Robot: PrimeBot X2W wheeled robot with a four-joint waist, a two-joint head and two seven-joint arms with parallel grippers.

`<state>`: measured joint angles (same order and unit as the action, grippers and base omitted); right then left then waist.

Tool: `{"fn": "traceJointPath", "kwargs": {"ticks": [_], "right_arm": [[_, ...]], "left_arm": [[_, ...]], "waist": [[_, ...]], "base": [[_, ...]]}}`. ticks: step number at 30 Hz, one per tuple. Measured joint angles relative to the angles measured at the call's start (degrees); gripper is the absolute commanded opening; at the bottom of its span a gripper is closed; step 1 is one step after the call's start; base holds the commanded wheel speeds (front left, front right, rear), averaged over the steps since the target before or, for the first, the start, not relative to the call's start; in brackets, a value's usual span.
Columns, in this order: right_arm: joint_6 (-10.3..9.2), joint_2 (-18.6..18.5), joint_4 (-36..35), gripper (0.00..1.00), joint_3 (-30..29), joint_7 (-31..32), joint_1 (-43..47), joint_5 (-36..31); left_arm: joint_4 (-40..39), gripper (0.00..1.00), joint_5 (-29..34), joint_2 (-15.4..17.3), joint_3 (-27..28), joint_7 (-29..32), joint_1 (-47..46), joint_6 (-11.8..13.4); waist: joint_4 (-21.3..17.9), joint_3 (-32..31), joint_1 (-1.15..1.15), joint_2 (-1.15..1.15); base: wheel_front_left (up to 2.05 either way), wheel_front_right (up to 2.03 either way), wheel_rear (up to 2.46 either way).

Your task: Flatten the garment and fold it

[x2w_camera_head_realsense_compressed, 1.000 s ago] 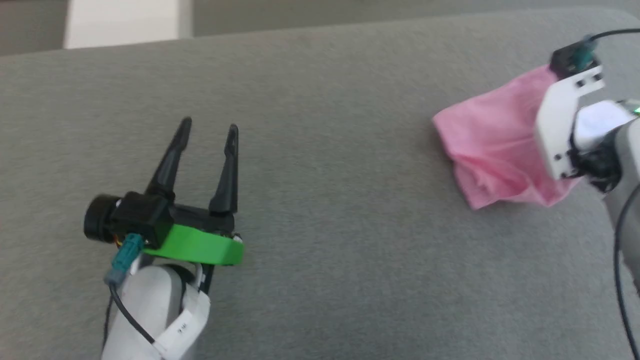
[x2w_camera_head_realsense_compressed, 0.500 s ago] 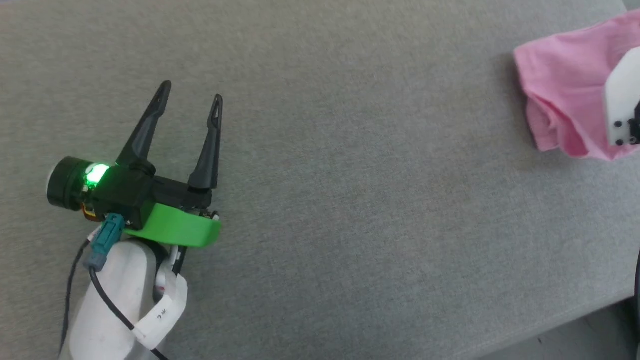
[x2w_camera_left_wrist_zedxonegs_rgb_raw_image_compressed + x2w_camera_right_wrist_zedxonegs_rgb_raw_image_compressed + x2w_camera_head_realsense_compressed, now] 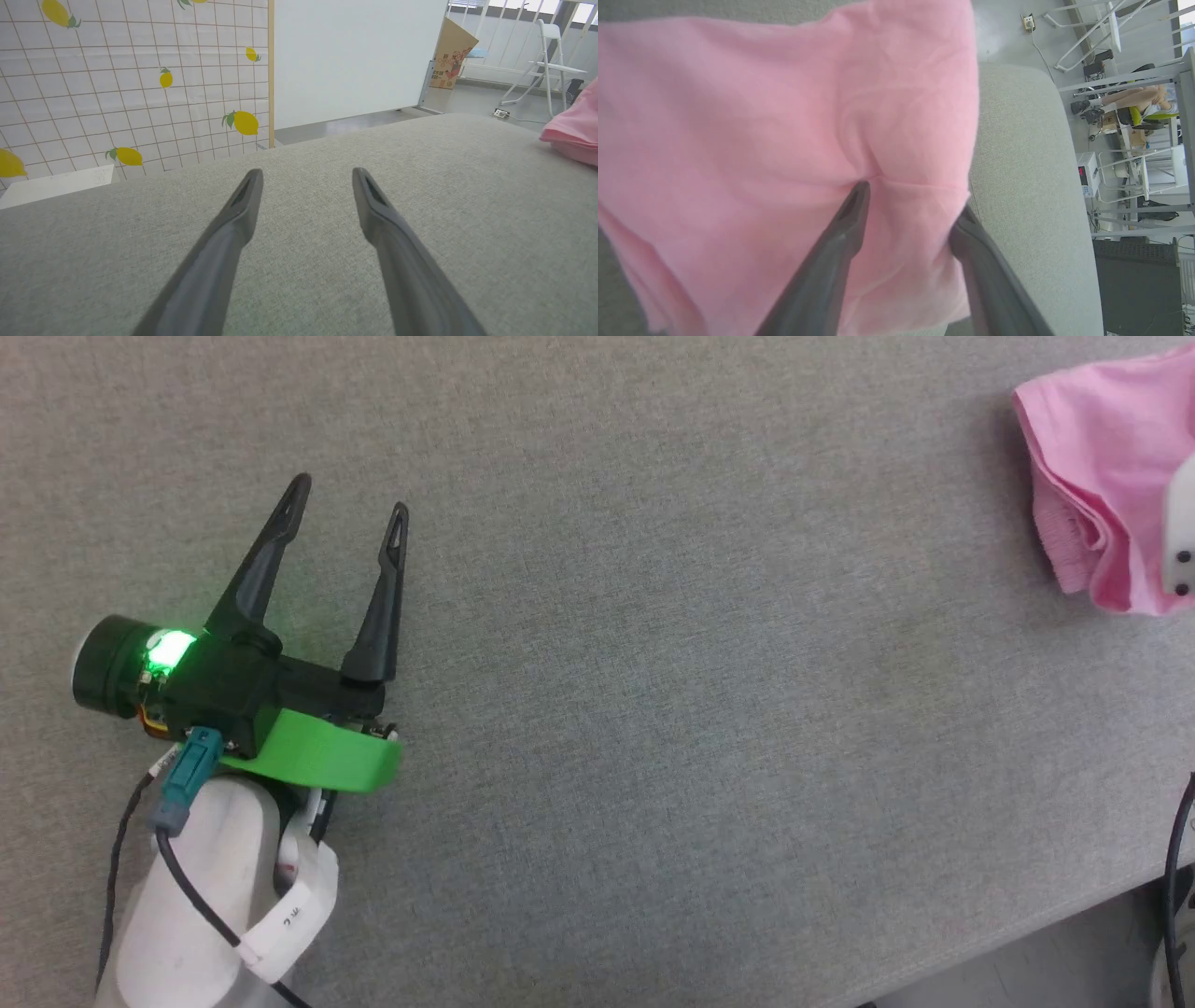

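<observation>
The garment (image 3: 1092, 476) is seen bunched near the right edge of the grey table (image 3: 653, 663). The right tool (image 3: 913, 197) is held spread, its 2 fingers (image 3: 831, 252) set against the cloth. The left tool (image 3: 349, 495) is held spread over the table, well apart from the garment.

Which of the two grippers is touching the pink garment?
The right gripper: its open fingers rest on the garment. The left gripper is open over the grey surface, well apart from it.
</observation>
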<state>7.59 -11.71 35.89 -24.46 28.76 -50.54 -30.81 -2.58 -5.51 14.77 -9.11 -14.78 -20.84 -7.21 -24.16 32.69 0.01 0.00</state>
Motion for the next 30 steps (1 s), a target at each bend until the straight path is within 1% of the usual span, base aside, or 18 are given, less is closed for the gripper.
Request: {"fn": "traceJointPath", "kwargs": {"ticks": [3,7,8,11,15,17,21,25,30], "right_arm": [[0.00,-0.4,0.3,1.00,-0.6,-3.4,0.0,-1.6],[0.00,-0.1,0.5,1.00,-1.3,-9.2,0.2,-0.2],[-0.01,0.8,0.2,1.00,-1.6,-15.8,1.9,4.4],[-0.01,1.9,-0.5,1.00,-0.2,-21.0,4.4,8.4],[0.00,2.9,-2.6,1.00,3.7,-27.6,8.1,14.4],[-0.01,3.1,-4.7,1.00,6.3,-31.2,10.9,17.8],[-0.01,3.6,-9.8,1.00,8.4,-36.4,16.9,24.4],[-0.01,4.2,-16.0,1.00,10.6,-40.3,24.4,28.1],[-0.01,5.3,-23.6,1.00,13.6,-42.5,33.0,30.0]], "left_arm": [[1.0,1.00,-0.5,-0.9,-0.2,0.0,0.4,0.3],[2.1,1.00,-1.6,-3.0,-0.3,0.0,1.6,0.4],[3.2,1.00,-3.3,-5.3,0.3,0.0,3.7,0.5],[4.3,1.00,-3.7,-6.7,0.9,0.0,5.3,0.5],[5.8,1.00,-4.2,-8.0,1.4,0.0,6.8,0.5],[6.5,1.00,-4.5,-8.7,1.7,0.0,7.6,0.4],[7.7,1.00,-4.7,-9.8,2.0,0.0,8.9,0.4],[8.3,1.00,-5.1,-10.8,2.6,0.0,10.0,0.2],[8.7,1.00,-5.4,-11.3,3.3,0.0,11.3,0.2]], "waist": [[0.3,-1.6,0.00,0.00],[1.1,-4.7,0.00,0.00],[2.2,-8.4,-0.01,0.00],[3.2,-11.1,-0.01,0.00],[4.9,-14.4,-0.01,0.00],[6.1,-16.1,-0.01,0.00],[8.9,-18.8,-0.01,0.00],[12.0,-21.2,-0.02,0.00],[15.8,-23.7,-0.02,0.00]], "base": [[0.00,0.00,0.00],[0.00,0.00,0.00],[0.00,0.00,0.00],[0.00,0.00,0.00],[0.00,0.00,0.00],[0.00,0.00,0.00],[0.00,0.00,0.00],[0.00,0.00,0.00],[0.00,0.00,0.00]]}}
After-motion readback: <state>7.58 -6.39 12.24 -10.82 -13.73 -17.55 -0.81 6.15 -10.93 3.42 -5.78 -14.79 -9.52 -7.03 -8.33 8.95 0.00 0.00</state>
